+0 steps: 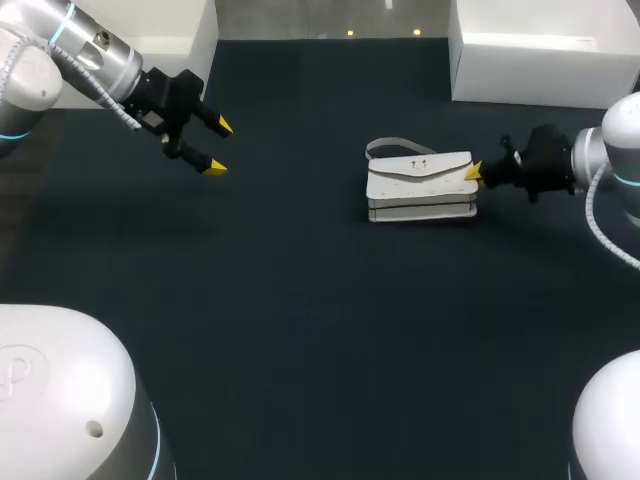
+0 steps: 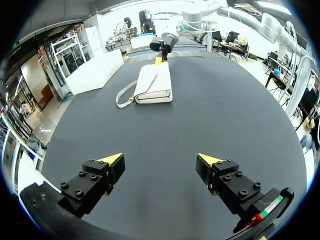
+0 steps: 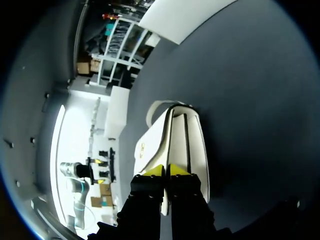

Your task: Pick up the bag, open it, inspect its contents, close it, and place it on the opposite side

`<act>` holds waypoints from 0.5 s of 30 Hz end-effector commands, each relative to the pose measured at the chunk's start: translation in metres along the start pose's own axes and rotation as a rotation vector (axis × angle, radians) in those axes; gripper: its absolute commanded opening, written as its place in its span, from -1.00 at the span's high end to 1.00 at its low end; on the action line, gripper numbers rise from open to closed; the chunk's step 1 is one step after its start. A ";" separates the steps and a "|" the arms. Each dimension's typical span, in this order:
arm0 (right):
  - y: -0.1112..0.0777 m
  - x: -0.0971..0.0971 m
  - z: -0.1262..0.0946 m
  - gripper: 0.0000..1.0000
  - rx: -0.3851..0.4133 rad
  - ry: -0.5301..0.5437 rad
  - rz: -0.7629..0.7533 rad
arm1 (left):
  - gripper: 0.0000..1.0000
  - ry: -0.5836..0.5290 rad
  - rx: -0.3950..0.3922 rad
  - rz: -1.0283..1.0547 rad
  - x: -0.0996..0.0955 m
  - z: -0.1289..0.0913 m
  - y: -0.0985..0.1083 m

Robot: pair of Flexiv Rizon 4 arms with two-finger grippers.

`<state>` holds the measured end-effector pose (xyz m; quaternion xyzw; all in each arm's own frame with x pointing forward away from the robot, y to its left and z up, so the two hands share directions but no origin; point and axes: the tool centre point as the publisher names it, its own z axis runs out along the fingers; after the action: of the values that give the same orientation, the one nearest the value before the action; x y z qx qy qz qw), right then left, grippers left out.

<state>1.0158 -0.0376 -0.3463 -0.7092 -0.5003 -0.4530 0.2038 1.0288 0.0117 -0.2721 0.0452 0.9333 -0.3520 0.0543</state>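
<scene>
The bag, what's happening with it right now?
The right end effector is pinched on the right end of the white bag, which is held just off the dark table with its flap closed. The left end effector hangs open over the table's left side, well clear of the bag.

No lettering, number or sign can be read anywhere; small dark marks are seen on the flap of the white bag, too small to be made out; a faint embossed emblem is borne by the white robot base, illegible.
</scene>
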 end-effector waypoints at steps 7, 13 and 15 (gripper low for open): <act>-0.025 0.018 0.021 1.00 -0.059 0.041 -0.014 | -1.00 -0.001 0.003 0.001 0.000 0.001 0.001; -0.042 0.023 0.035 1.00 -0.052 0.066 0.003 | -1.00 -0.001 0.003 0.001 0.000 0.001 0.001; -0.046 0.024 0.039 1.00 -0.052 0.066 0.007 | -1.00 -0.001 0.003 0.001 0.000 0.001 0.001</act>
<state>0.9936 0.0157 -0.3487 -0.6998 -0.4815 -0.4849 0.2079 1.0288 0.0117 -0.2721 0.0452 0.9333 -0.3520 0.0543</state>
